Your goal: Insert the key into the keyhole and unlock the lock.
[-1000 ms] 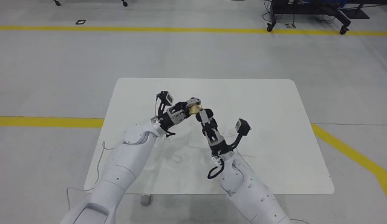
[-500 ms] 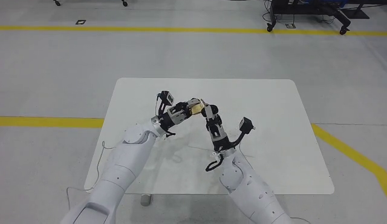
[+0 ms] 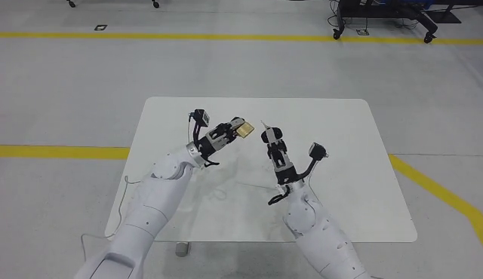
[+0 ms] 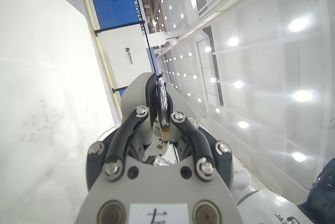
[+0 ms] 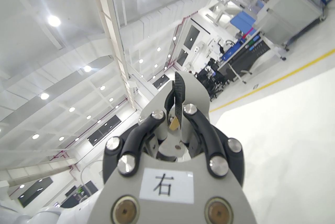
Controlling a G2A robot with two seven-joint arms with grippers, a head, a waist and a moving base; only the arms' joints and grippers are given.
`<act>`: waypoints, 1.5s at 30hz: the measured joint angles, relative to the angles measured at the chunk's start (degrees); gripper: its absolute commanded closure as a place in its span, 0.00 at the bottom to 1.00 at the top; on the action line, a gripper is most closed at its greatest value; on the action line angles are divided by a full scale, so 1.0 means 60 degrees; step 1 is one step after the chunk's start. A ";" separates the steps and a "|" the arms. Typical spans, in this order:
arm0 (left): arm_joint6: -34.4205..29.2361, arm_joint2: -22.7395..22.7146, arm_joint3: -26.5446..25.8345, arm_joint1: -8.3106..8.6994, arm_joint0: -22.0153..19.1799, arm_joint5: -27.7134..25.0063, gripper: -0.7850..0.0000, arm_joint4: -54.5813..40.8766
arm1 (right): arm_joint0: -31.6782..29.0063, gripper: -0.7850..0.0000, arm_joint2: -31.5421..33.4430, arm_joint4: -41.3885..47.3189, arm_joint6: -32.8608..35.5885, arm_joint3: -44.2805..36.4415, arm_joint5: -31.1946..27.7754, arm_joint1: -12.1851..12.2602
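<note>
Left claw (image 3: pixel 235 127) clamped on brass lock (image 3: pixel 244 130). Right claw (image 3: pixel 270 136) pinches key (image 5: pixel 173 124), apart from lock, above white counter (image 3: pixel 339 128). Printed white label (image 5: pixel 166 185) on right claw base.

Glossy white arms (image 3: pixel 162 196) end in the pale grey left gripper (image 4: pixel 158 84) and right gripper (image 5: pixel 174 85), each with curved black links (image 4: pixel 125 128), silver screws (image 4: pixel 140 110) (and a white label (image 5: pixel 166 185)).

Right gripper (image 5: pixel 174 90) fingers pinch small brass piece, probably key (image 5: pixel 173 124).
</note>
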 measured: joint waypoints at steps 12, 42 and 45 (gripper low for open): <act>0.0660 -0.0100 -0.0656 0.0076 0.0339 -0.0200 1.00 0.0822 | -0.1349 1.00 0.0462 0.1918 0.2781 -0.2110 0.1670 0.0230; 0.0605 -0.0072 -0.1190 0.0181 0.0496 -0.0304 1.00 0.1663 | -0.1179 1.00 0.0306 0.1908 0.2644 -0.1968 0.2057 0.0194; 0.0689 -0.0041 -0.1240 0.0190 0.0492 -0.0304 1.00 0.1883 | -0.1182 1.00 0.0305 0.1913 0.2684 -0.1973 0.2072 0.0197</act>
